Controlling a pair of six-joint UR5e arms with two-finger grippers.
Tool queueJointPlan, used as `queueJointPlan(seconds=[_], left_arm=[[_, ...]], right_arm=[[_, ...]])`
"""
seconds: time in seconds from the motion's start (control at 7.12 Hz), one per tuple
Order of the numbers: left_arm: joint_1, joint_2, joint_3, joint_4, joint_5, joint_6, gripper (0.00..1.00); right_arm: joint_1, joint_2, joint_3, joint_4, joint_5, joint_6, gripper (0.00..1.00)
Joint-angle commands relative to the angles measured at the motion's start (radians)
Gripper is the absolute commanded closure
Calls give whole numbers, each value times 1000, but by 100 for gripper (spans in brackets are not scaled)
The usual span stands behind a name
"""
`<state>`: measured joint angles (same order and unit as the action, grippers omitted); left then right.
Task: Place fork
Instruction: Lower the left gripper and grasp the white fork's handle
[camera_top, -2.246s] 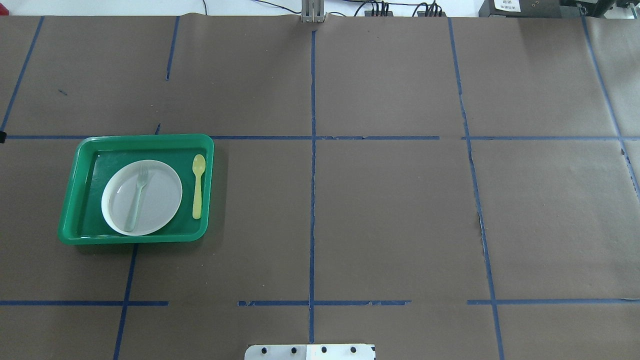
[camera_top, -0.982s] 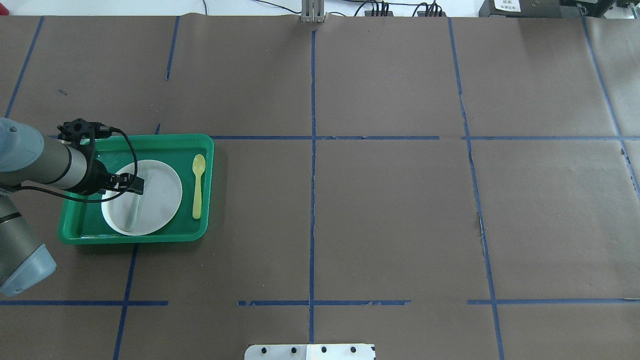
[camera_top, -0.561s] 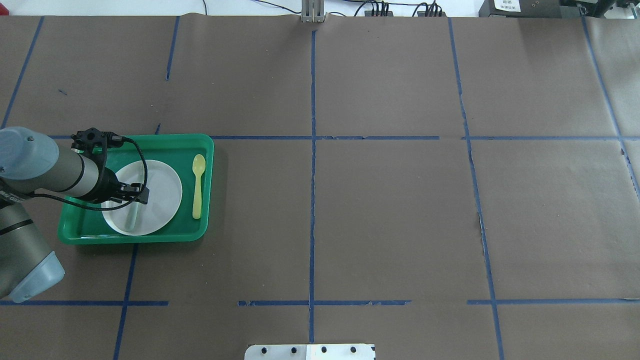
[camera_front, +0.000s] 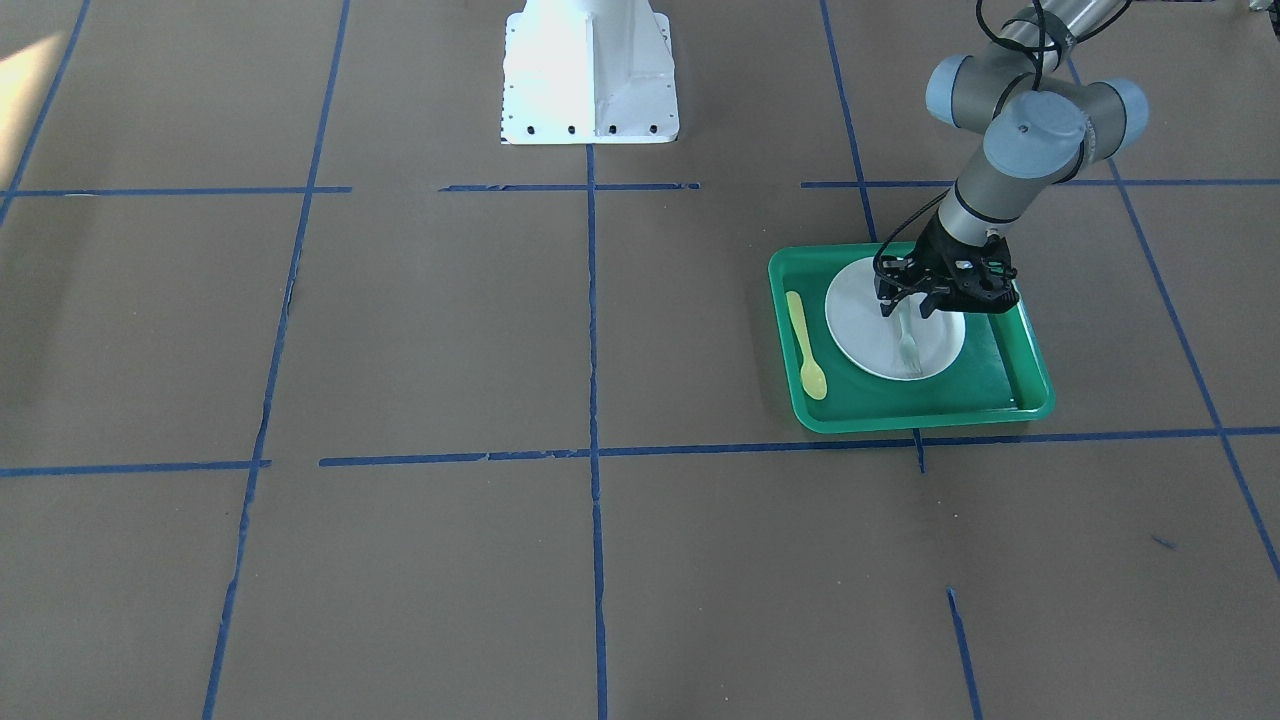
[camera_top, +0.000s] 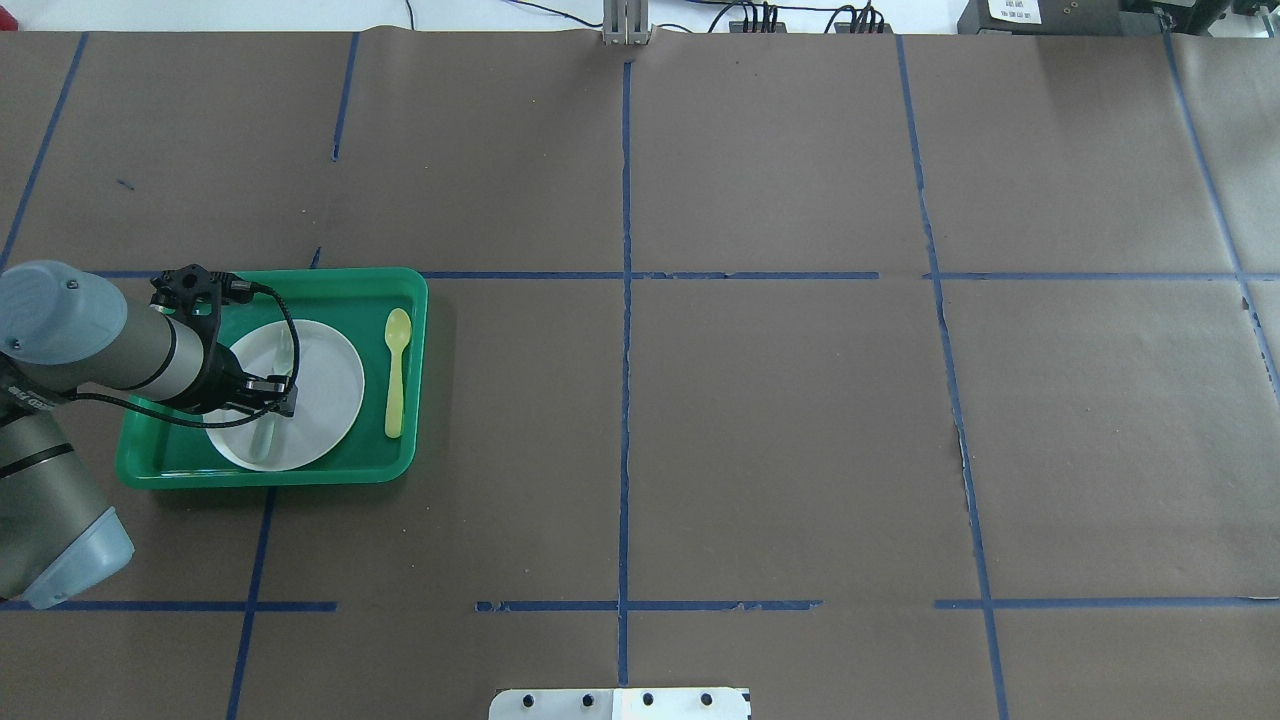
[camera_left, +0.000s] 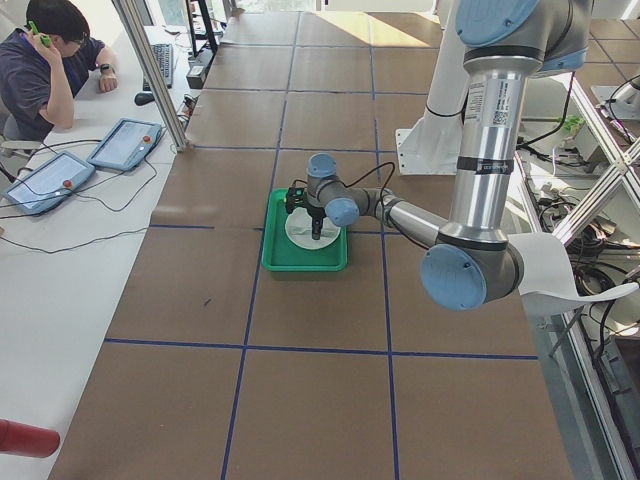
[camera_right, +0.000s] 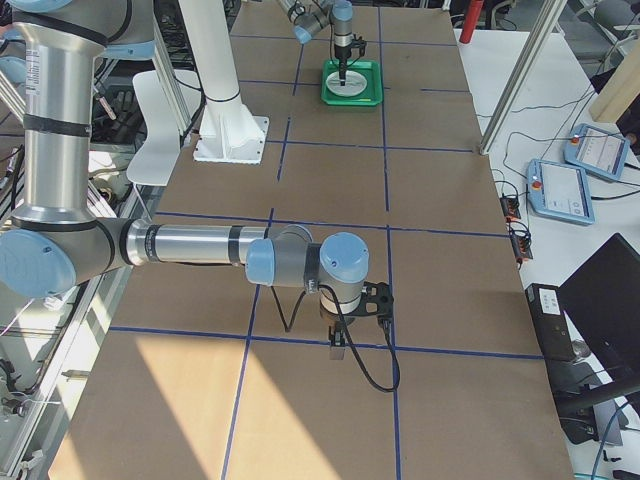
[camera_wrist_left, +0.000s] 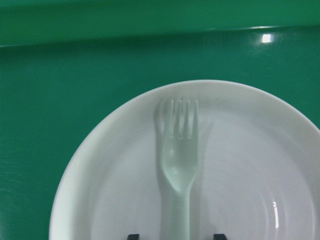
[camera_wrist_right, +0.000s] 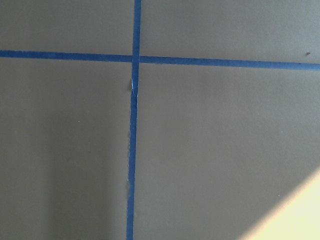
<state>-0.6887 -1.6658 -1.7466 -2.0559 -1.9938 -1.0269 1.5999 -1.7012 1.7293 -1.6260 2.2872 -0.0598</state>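
The pale translucent fork (camera_wrist_left: 177, 165) lies on a white plate (camera_wrist_left: 250, 175) inside the green tray (camera_top: 420, 380), tines toward the table's far side. My left gripper (camera_top: 278, 398) hangs low over the plate (camera_top: 325, 385), above the fork's handle (camera_top: 265, 440). It is half open and empty. In the left wrist view its two fingertips (camera_wrist_left: 220, 236) stand either side of the handle. In the front view the left gripper (camera_front: 905, 308) is just above the fork (camera_front: 908, 348). My right gripper (camera_right: 338, 350) shows only in the right side view, over bare paper; I cannot tell whether it is open or shut.
A yellow spoon (camera_top: 396, 375) lies in the tray to the right of the plate. Brown paper with blue tape lines (camera_top: 625, 400) covers the table. The robot's white base (camera_front: 590, 70) stands at the near edge. An operator (camera_left: 50, 70) sits beyond the far edge.
My left arm has come in from the left, reached over the tray, and slid along the fork from its tines toward the handle while going lower. The fork has not moved.
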Motion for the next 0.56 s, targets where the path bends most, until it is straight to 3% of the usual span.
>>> queueJointPlan(seconds=[0.0,0.14,0.42], left_arm=[[-2,0,-5,0,-3,-1,94],[-3,0,-7,2,-3,-5,100],[-17,4,-20,2,-5,-9,100]], right_arm=[[0,0,-1,0,0,0,0],[0,0,-1,0,0,0,0],[0,0,-1,0,0,0,0]])
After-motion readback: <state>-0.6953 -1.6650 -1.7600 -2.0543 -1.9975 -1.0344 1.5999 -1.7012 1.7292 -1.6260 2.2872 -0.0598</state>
